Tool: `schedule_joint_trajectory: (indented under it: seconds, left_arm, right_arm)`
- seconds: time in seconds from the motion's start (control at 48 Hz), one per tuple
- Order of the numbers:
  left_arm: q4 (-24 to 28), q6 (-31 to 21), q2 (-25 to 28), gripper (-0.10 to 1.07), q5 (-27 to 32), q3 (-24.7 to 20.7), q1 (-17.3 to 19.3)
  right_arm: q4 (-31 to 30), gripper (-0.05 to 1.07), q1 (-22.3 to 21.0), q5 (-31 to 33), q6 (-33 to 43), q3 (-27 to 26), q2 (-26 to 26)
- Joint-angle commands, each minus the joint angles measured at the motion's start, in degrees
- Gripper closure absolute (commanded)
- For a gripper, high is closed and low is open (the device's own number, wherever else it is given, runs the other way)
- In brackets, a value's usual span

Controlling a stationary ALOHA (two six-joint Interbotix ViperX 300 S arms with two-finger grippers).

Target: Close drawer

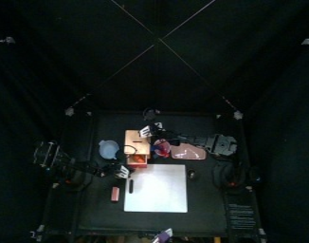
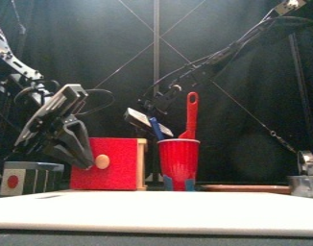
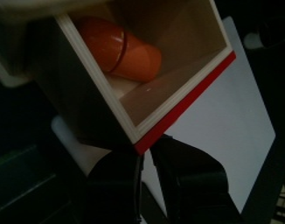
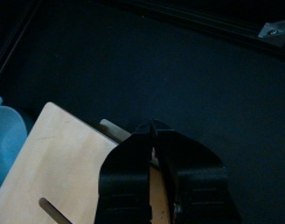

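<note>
Black curtains close the pen on all sides, and the small black surface (image 1: 214, 223) carries the things in its middle. Near the front edge lies a large white sheet (image 1: 158, 188). Behind it stands the light-wood box (image 1: 136, 150), and the drawer (image 3: 156, 66) is pulled out of it: the left wrist view looks straight into the open tray, with its red front edge and an orange round thing (image 3: 119, 48) lying inside. In the front view the red drawer front (image 2: 108, 163) with its round pale knob faces the camera, just beside a red cup (image 2: 179, 163) that holds a red-handled utensil (image 2: 191, 113).

The left pincer (image 2: 72, 144) hangs at the left of the drawer front, its jaws partly open and stopped on something, most likely the side wall of the drawer. The right pincer (image 4: 156, 157) has its jaws close together, clamped on a thin edge of pale wood board, which I judge is the box, held steady.

The drawer is not yet closed. From here the risk is a push that is not square: if the left pincer presses on one corner, the tray may jam in its slot. If the right grip slips, the whole box may slide back instead of the drawer going in, and it could knock over the red cup beside it.
</note>
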Motion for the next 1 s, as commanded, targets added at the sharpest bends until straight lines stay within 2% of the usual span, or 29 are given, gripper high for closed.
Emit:
schedule_joint_trajectory:
  seconds: [0.0,0.562,0.979]
  left_arm:
    - [0.62,0.09,-0.26,0.42,-0.70,-0.88,1.67]
    - [4.13,0.18,-0.26,0.42,-1.67,-1.05,9.93]
    - [6.59,0.09,-0.70,0.42,-1.76,-1.05,10.55]
  right_arm:
    - [0.00,0.65,0.18,0.09,-0.18,-0.44,-1.58]
    - [0.00,0.65,0.53,0.09,-0.09,-0.44,-1.76]
    - [-0.53,0.65,0.79,0.70,-0.09,-0.35,-2.02]
